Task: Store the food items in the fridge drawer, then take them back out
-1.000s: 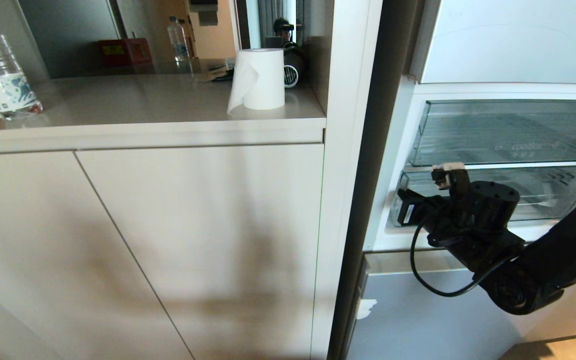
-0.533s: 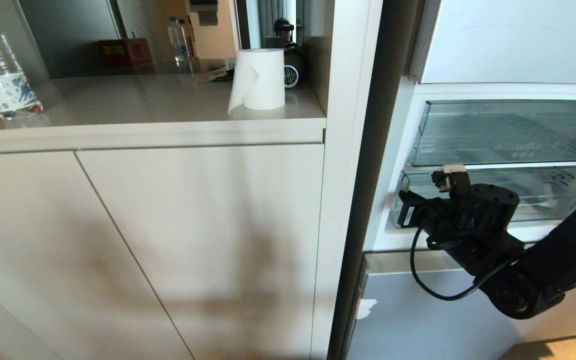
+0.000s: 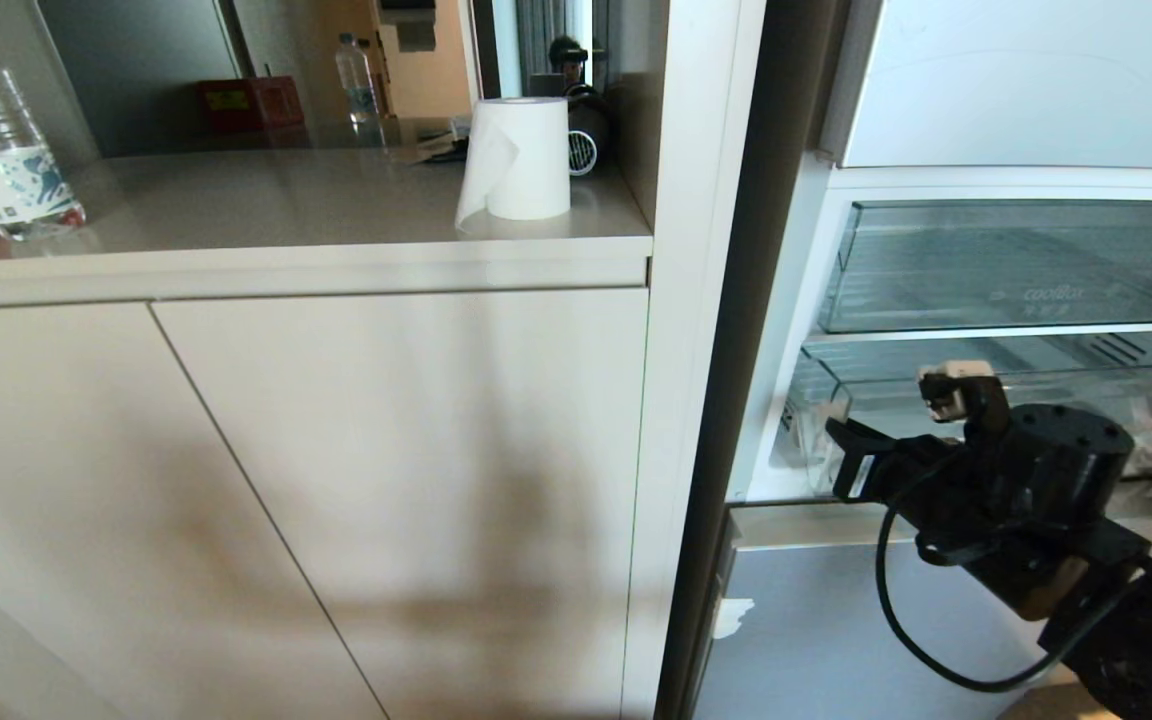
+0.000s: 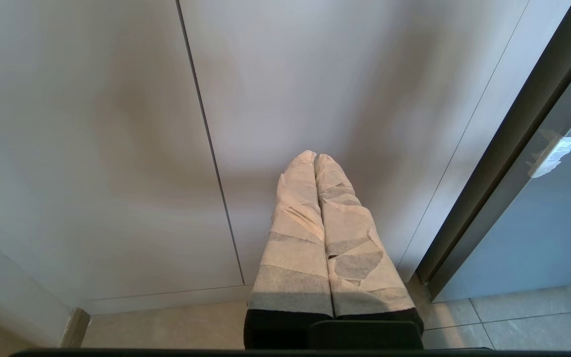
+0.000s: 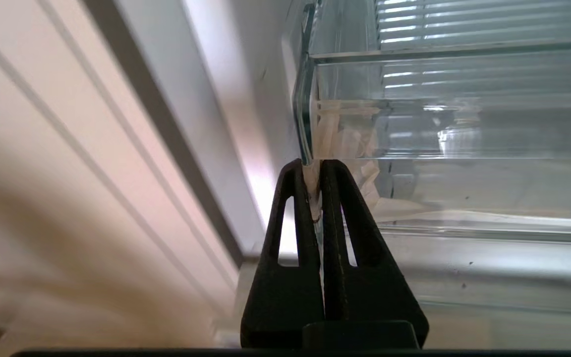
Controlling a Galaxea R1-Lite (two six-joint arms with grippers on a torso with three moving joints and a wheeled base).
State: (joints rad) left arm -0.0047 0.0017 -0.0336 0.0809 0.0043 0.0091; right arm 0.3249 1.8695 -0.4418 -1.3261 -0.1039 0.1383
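Note:
The fridge drawer, a clear shallow bin, stands part way out of the fridge below the printed bin. My right gripper is shut on the drawer's front lip at its left corner. In the right wrist view the black fingers of the right gripper pinch the clear lip of the drawer by a whitish patch. No food items are in view. My left gripper, with taped fingers pressed together and nothing held, hangs low before a cabinet door.
The clear bin printed "coolBox" sits right above the drawer. A silver-blue door panel is below. To the left stand beige cabinet doors under a counter with a paper roll and a water bottle.
My right arm has drawn back toward the camera and down to the right, still clamped on the lip. The drawer has slid further out of the fridge with it.

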